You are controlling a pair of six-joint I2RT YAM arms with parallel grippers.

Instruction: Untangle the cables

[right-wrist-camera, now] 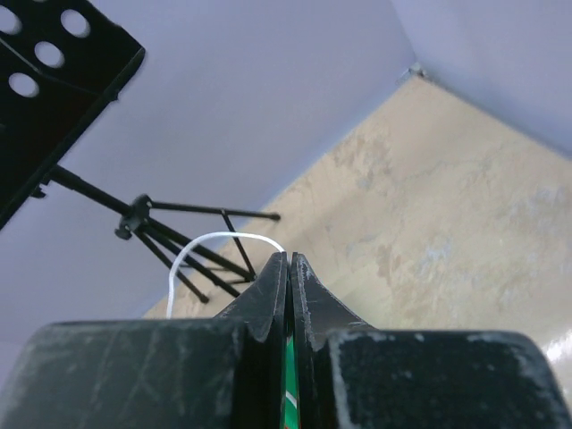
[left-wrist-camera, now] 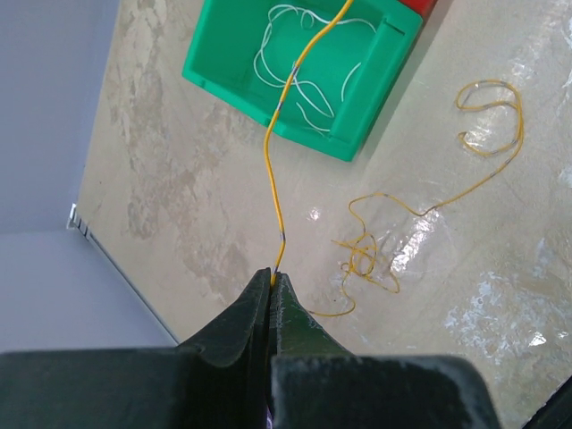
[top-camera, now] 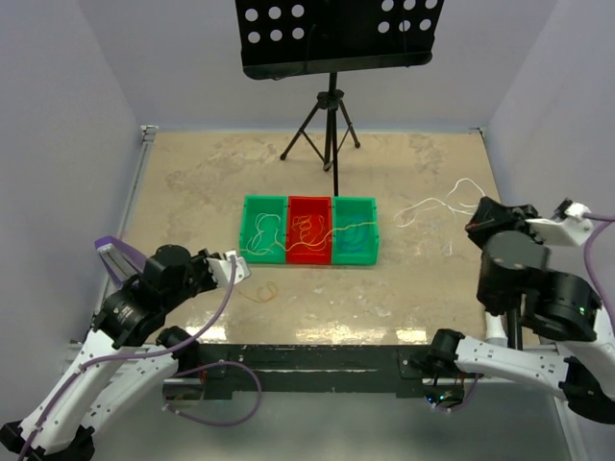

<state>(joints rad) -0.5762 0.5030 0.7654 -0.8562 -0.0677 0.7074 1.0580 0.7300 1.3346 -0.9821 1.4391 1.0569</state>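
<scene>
Leaving most cables (top-camera: 309,233) tangled in the bins (top-camera: 264,199), yellow cable (left-wrist-camera: 273,170) is clamped by left gripper (left-wrist-camera: 272,277), white cable (right-wrist-camera: 201,243) by right gripper (right-wrist-camera: 288,259).

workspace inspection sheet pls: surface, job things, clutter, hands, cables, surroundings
surface: beige mottled tabletop, glossy in spots
job's things: thin yellow wire runs across the left green plastic bin to the left hand; thin white wire leads to the right hand; more strands in the red plastic bin and right green plastic bin; loose yellow-orange wire on the table
clutter: nothing seen
hands: both shut, each on its wire
cables: purple hose along the left arm
surroundings: black music stand, pale walls
</scene>
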